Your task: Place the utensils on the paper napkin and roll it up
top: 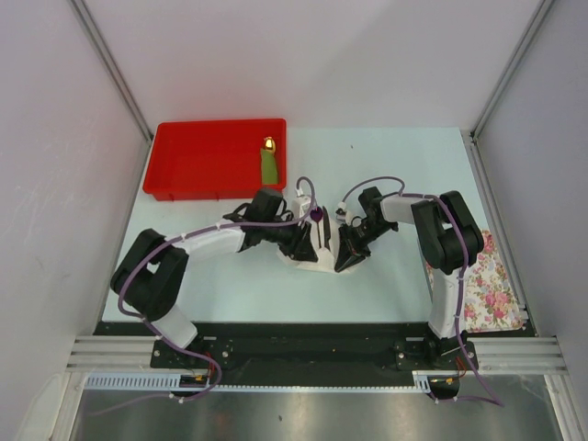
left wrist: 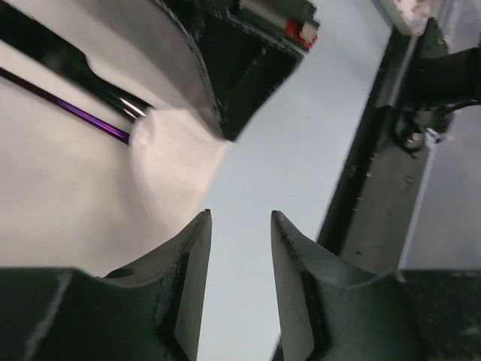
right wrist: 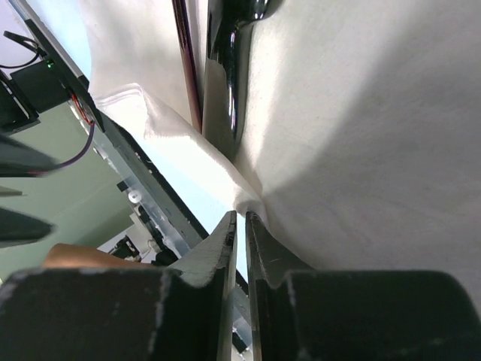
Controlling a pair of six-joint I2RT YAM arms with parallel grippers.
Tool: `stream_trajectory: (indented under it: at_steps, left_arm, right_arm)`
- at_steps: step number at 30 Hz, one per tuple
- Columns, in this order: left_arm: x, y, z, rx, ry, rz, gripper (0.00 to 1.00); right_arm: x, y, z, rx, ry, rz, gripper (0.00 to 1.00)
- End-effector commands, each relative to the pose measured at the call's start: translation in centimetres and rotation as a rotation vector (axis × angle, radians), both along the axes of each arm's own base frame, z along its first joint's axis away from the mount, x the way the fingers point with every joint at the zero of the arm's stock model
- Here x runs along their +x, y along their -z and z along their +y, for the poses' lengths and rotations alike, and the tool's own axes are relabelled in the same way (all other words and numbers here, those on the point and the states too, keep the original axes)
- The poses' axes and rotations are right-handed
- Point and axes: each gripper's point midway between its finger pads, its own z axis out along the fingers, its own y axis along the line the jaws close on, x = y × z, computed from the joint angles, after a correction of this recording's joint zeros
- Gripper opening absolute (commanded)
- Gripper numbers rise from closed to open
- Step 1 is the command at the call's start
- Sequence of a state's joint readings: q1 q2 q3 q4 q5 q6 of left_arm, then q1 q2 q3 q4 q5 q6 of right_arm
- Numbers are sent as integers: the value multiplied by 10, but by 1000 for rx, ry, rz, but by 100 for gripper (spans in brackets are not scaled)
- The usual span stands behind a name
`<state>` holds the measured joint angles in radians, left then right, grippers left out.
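A: Left tool [left wrist: 240,218]?
B: Jaws parted, just beside the paper napkin [left wrist: 68,195].
A: Right tool [right wrist: 241,218]?
B: Pinched shut on the paper napkin's folded edge.
A: Knife [right wrist: 225,94] and spoon [right wrist: 188,68]?
B: Side by side on the paper napkin, mid-counter [top: 395,175].

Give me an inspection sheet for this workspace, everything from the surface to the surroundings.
Surface: pale blue table.
Job's things: knife and spoon lie side by side on the paper napkin.
Clutter: red tray holding a green piece; floral cloth at the table's right edge.
Grippers: left gripper jaws open, empty; right gripper jaws closed on the napkin's edge.
Cables: purple cables run along both arms.
Surroundings: white walls, metal frame posts.
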<state>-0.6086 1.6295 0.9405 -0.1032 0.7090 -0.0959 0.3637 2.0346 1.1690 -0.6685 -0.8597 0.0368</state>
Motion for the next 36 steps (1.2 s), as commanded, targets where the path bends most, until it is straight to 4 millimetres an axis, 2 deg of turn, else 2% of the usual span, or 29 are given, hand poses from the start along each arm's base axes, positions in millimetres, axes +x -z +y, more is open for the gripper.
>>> stream_trajectory:
  at_steps: [1, 3, 9, 16, 20, 23, 30, 34, 36]
  left_arm:
    - [-23, -6, -14, -121, -38, 233, 39]
    - [-22, 3, -16, -113, -52, 265, 38]
    - [-14, 14, -22, -109, -101, 317, 36]
    - [-13, 39, -20, -63, -144, 389, 29]
    - [-7, 57, -9, -42, -207, 446, 27]
    - [-14, 73, 2, -23, -236, 508, 26]
    - [-24, 92, 17, -3, -287, 591, 21]
    - [-25, 95, 23, -12, -311, 615, 18]
    - [-22, 85, 19, -58, -277, 591, 18]
  right_arm:
    - [9, 7, -2, -49, -9, -50, 14]
    - [9, 6, -2, -49, -9, -53, 14]
    - [7, 6, -1, -51, -19, -57, 14]
    - [7, 7, 2, -51, -27, -52, 14]
    - [7, 9, 1, -63, -30, -57, 14]
    - [7, 13, -1, -77, -33, -57, 14]
    - [6, 19, -4, -101, -33, -48, 14]
    - [8, 17, -3, -98, -39, -63, 14]
    - [8, 15, -2, -98, -42, -68, 14]
